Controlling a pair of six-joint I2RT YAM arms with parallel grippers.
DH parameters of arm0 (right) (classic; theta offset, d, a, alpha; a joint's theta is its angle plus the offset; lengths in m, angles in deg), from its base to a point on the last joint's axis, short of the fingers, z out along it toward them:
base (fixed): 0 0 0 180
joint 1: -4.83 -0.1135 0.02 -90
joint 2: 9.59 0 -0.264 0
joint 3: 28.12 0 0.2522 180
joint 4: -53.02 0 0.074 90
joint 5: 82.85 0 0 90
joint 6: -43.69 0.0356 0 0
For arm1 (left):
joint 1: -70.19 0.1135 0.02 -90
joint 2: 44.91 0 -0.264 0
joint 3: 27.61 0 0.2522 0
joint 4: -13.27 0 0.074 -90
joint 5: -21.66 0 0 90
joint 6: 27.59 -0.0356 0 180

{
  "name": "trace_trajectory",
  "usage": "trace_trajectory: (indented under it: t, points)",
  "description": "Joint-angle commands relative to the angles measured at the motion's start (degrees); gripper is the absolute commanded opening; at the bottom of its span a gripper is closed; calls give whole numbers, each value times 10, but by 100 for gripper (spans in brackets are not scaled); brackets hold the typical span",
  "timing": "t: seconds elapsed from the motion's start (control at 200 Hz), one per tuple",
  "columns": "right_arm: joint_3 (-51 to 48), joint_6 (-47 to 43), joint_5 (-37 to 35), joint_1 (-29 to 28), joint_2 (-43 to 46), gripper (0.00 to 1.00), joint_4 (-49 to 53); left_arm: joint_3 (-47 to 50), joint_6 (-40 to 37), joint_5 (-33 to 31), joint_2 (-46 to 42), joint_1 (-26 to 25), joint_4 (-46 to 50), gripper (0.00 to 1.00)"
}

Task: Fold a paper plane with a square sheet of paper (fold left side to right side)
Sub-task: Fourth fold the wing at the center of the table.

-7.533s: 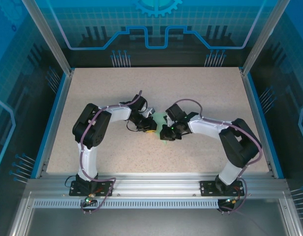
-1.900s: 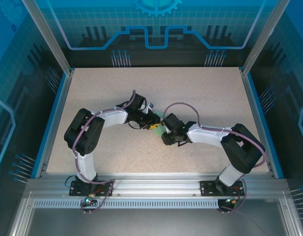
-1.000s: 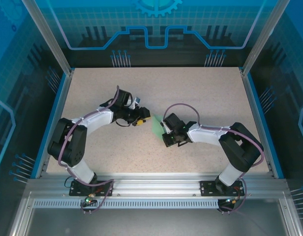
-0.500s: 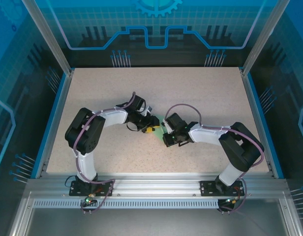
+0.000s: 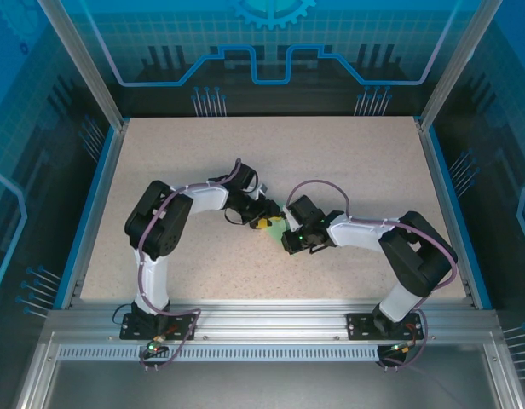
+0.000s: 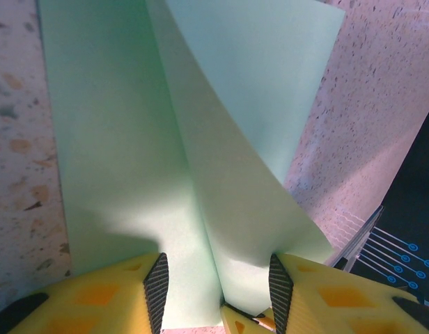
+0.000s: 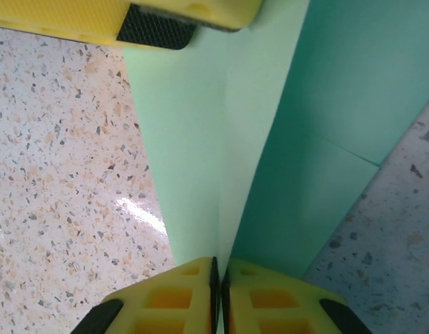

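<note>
Surface: speckled beige stone-pattern tabletop (image 5: 348, 162), blue strips along side edges. On it, near centre: pale mint-green creased paper sheet (image 6: 103, 139), one flap raised.

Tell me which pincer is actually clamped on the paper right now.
The right pincer: its jaws pinch a raised flap of the paper. The left pincer stands open, straddling the crease.

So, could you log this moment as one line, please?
phase: folding | paper sheet: one flap raised | left end effector: open, straddling flap | right end effector: shut on paper sheet
</note>
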Motion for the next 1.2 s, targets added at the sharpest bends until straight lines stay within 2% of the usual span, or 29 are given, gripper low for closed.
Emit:
trace_trajectory:
  t: [0.0, 0.39, 0.7, 0.825, 1.196]
  points:
    - [-6, 2, 17, 9, -9, 16, -2, -14, -2, -7, 24, -4, 17, 46]
    - [-14, 0, 51, 26, 18, 26, -17, -16, -4, -27, 40, -4, 42, 46]
    - [-45, 17, 178, 106, 77, 41, -77, -17, -5, -30, 40, -4, 45, 46]
    - [-29, 27, 203, 126, 56, 42, -79, -18, -5, -31, 39, -4, 45, 46]
    - [31, 57, 246, 131, -43, 42, -112, -19, -6, -32, 38, -4, 48, 46]
